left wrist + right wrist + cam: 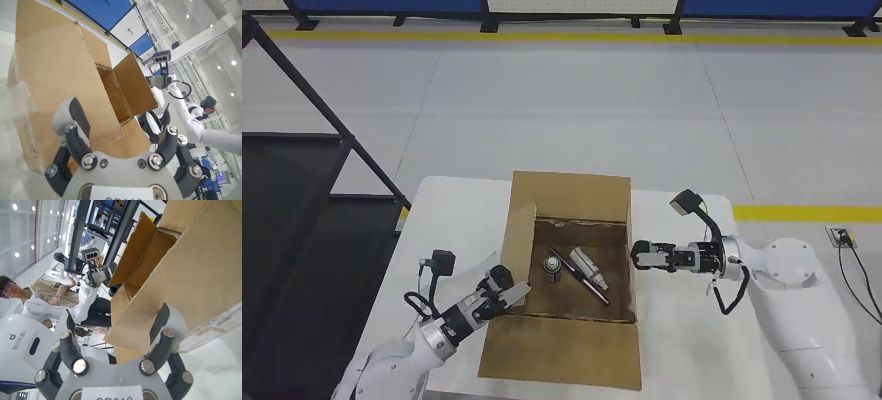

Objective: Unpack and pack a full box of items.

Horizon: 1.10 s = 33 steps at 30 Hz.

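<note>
One open box (560,350) is being supported by a white table (442,205), its nearest flap lying folded out flat toward the robot. At the box's left wall the left gripper (514,290) is being held with its jaws spread wide. A flap's edge is being framed between the fingers (79,115), and whether cardboard is being touched cannot be told. At the right wall the right gripper (638,256) is being held likewise, jaws wide, with a flap's edge lying between its fingers (160,321). Inside, three things are lying on the box floor: a small can (553,266), a grey bottle (587,264) just beside it, and what is possibly a dark pen (598,292), slantwise near the bottle. Farthest off, the back flap is standing raised.
</note>
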### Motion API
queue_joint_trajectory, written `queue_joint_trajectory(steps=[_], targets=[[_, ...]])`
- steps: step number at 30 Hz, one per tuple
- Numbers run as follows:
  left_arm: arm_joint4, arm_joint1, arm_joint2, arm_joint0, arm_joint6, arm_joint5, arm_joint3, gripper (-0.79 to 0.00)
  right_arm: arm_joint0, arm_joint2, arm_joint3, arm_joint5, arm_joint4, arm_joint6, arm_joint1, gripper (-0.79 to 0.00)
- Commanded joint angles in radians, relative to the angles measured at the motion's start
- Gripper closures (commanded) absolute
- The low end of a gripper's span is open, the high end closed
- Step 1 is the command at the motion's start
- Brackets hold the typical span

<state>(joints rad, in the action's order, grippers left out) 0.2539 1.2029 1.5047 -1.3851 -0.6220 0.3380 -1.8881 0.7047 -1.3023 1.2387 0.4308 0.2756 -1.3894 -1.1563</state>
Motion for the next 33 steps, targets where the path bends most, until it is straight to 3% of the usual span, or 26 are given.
queue_joint_trajectory(steps=[1, 13, 23, 28, 33], targets=[[0.005, 0.001, -0.021, 0.019, 0.011, -0.015, 0.035, -0.785, -0.020, 0.046, -0.038, 0.028, 0.000, 0.028, -0.006, -0.785], [-0.001, 0.004, -0.088, 0.076, 0.040, -0.047, 0.139, -0.785, -0.105, 0.253, -0.172, 0.153, -0.081, 0.153, -0.028, -0.785], [-0.013, 0.002, -0.103, 0.082, 0.069, -0.039, 0.138, -0.785, -0.136, 0.314, -0.209, 0.203, -0.156, 0.203, -0.025, -0.785], [-0.119, -0.007, -0.031, 0.033, 0.058, -0.014, 0.040, -0.785, -0.128, 0.289, -0.173, 0.239, -0.132, 0.239, -0.007, -0.785], [-0.224, -0.026, 0.129, -0.073, -0.011, 0.025, -0.052, -0.785, -0.101, 0.241, -0.103, 0.274, -0.095, 0.274, 0.020, -0.785]])
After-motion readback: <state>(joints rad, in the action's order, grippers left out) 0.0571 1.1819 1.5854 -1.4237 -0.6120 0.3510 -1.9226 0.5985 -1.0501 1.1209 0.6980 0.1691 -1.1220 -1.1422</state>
